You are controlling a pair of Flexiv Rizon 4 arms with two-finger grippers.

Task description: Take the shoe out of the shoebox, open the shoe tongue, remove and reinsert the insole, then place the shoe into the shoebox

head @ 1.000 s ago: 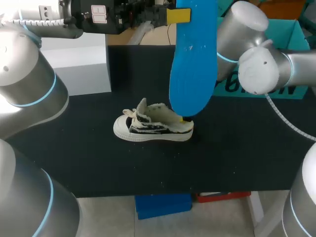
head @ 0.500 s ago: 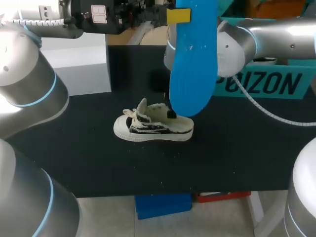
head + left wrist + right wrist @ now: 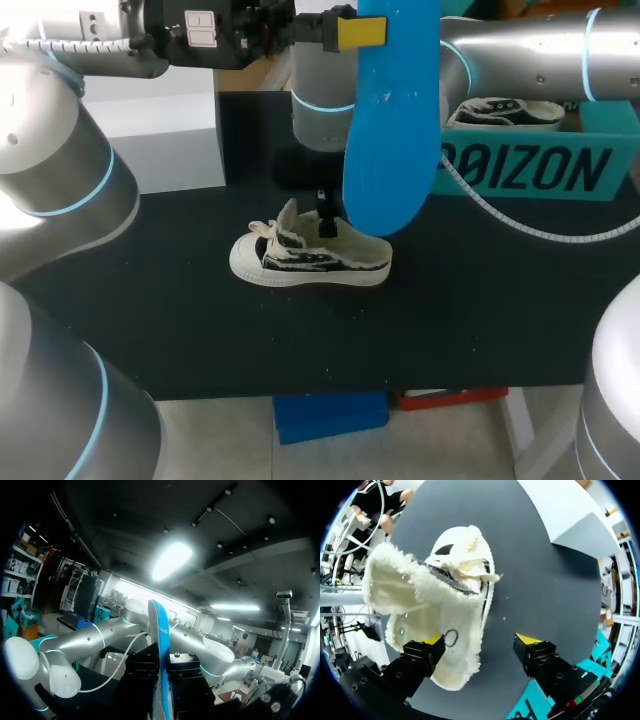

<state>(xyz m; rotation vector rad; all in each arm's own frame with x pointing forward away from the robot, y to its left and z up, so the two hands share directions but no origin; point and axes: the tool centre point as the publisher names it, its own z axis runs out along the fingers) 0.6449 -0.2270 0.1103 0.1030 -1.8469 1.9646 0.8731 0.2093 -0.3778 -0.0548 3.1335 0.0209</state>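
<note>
The right wrist view is showing the right claw [image 3: 480,642] hanging open over the fleecy-lined shoe [image 3: 445,615] on the black table [image 3: 545,580], while the head view is showing the left claw [image 3: 372,32] pinching the smooth blue insole [image 3: 390,130] upright at the shoe's 1 o'clock.

Two shoes, one insole, two boxes, two arms.
One shoe [image 3: 300,258] lies at the middle of the table [image 3: 200,340], and the second shoe [image 3: 505,112] sits in the one teal shoebox [image 3: 530,170] at its far right edge. There is one blue insole [image 3: 390,130], one white box [image 3: 160,140] at the far left corner, one left arm [image 3: 60,170] and one right arm [image 3: 540,70].
</note>
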